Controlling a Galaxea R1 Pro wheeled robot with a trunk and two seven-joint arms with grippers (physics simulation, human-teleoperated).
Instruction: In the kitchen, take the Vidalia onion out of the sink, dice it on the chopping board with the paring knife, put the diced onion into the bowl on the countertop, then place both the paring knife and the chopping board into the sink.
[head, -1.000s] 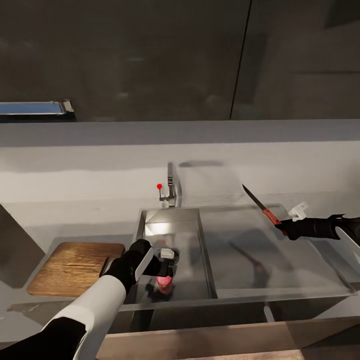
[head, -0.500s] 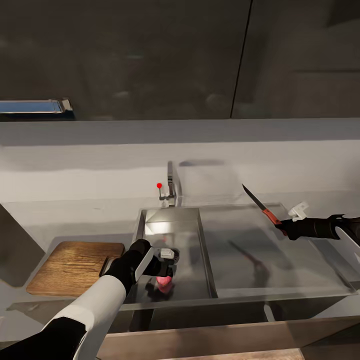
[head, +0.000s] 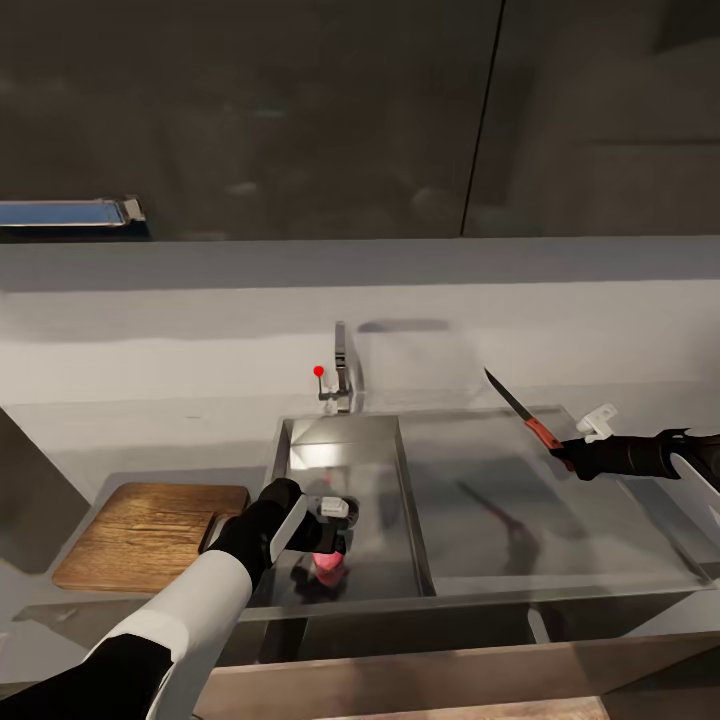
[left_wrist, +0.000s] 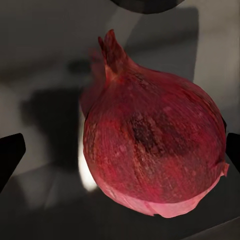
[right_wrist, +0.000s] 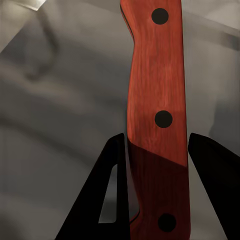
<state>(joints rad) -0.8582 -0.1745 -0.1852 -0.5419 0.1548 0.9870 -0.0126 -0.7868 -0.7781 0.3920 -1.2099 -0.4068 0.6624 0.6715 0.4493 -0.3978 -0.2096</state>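
The kitchen's dark cabinets (head: 300, 110) fill the twelve o'clock half of the head view above a pale backsplash (head: 200, 330). Below runs the grey countertop (head: 120, 440), with the steel sink (head: 380, 450) at centre, its drainboard (head: 560, 520) toward three o'clock and its tap (head: 342, 372) at the back. The chopping board (head: 145, 535) lies at eight o'clock, just beside the basin.

The left arm reaches from seven o'clock into the basin; the left gripper (head: 328, 548) stands apart, its dark fingertips (left_wrist: 10, 155) flanking the red-skinned onion (left_wrist: 155, 145); contact cannot be told.

The right arm enters from three o'clock above the drainboard. The right gripper (head: 568, 452) is clamped on the paring knife (head: 522, 408) by its red handle (right_wrist: 157, 115), blade pointing toward eleven o'clock.
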